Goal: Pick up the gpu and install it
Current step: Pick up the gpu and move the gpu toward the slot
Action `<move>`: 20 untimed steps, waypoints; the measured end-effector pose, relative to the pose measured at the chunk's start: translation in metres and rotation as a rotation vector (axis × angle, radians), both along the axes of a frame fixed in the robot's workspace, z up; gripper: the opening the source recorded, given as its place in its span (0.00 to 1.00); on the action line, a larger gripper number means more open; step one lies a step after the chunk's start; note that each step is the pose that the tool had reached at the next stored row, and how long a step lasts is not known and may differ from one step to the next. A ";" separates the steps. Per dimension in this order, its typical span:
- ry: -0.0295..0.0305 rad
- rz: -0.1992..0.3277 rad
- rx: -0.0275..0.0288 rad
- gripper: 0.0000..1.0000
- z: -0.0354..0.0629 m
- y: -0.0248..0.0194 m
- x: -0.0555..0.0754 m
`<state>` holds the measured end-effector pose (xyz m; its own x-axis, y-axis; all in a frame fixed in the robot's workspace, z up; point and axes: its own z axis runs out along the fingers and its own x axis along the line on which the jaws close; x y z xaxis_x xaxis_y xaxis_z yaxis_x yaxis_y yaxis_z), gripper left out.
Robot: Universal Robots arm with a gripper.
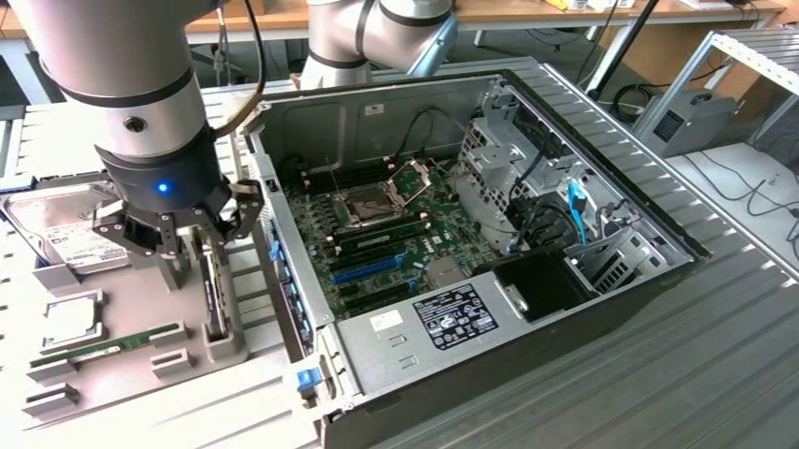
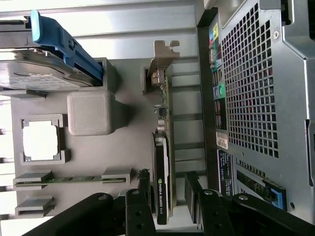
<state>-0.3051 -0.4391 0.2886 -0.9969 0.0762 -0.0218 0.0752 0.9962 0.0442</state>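
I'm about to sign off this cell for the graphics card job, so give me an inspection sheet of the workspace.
Surface: grey parts tray on a ridged metal table.
Job's things: graphics card stands on edge in its tray slot, not yet lifted.
Clutter: hard drive, processor chip and memory stick in the tray; open computer case alongside.
Pincer: open, straddling the card.
Cables: blue cable inside the case; black cable along the arm.
Surroundings: wooden bench behind.
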 end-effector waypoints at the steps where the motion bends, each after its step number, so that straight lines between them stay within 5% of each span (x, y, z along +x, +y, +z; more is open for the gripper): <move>1: 0.0001 0.000 -0.0001 0.42 -0.0010 0.0000 0.000; 20: 0.0000 0.000 0.0000 0.42 -0.0185 0.0000 0.000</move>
<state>-0.3055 -0.4391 0.2701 -0.9969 0.0762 -0.0218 0.0752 0.9962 0.0442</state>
